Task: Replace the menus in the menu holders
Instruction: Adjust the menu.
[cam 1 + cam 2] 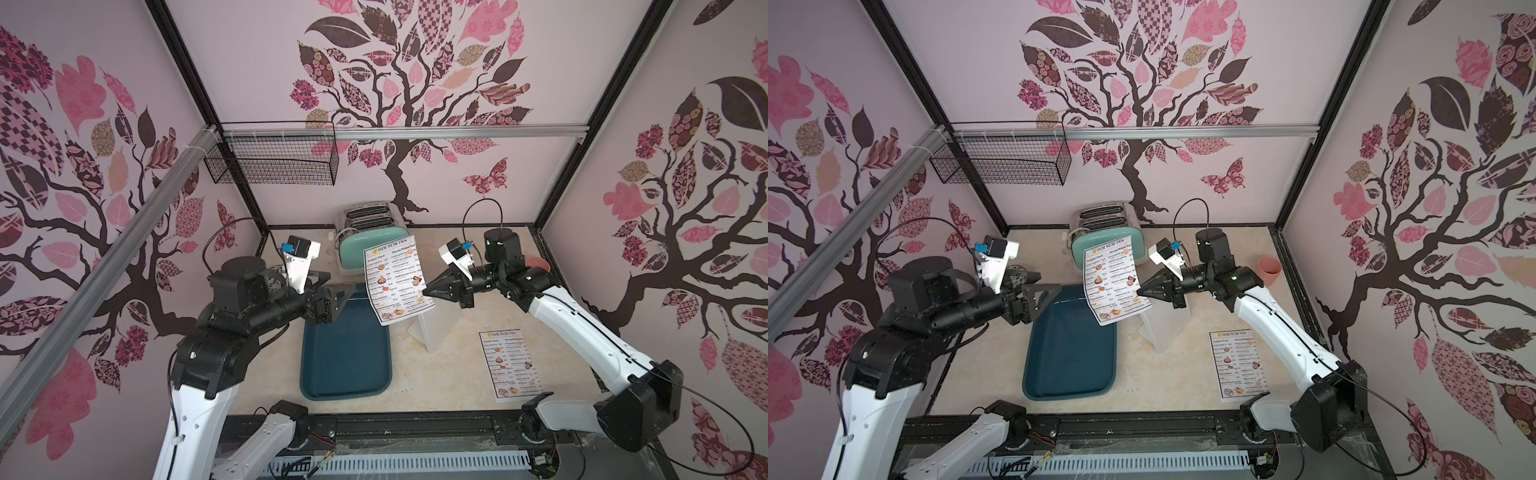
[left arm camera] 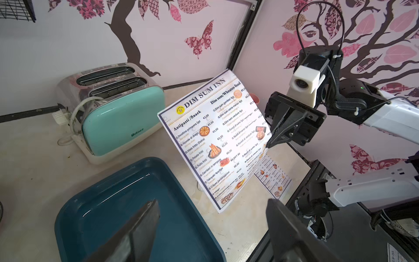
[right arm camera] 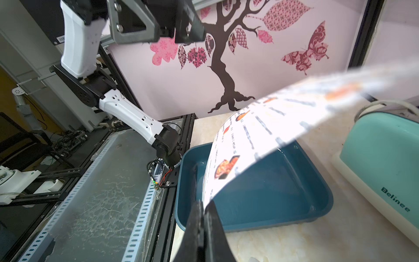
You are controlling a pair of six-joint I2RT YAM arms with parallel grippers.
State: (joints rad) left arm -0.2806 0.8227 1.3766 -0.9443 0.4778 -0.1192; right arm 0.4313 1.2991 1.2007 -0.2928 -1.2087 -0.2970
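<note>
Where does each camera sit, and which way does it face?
Top views: high, looking down at the table; both arms, left pincer open, right pincer holding a menu.
Left wrist: faces the menu, toaster and right arm; own fingers in foreground.
Right wrist: looks along its shut pincer over the tray to the left arm.
Shared: both wrist views show menu, tray, toaster.

White w/ dark border, black txt, orange food pics, yellow logo: raised menu (image 1: 395, 278), flat menu (image 1: 510, 365). Dark teal tray (image 1: 345, 365). Mint-green toaster (image 1: 365, 245), chrome top, cream base. Salmon-pink cup (image 1: 1268, 270). Cream marbled worktop (image 1: 449, 386). Pale pink walls (image 1: 257, 62) w/ brown tree, pink patterned leaves.
</note>
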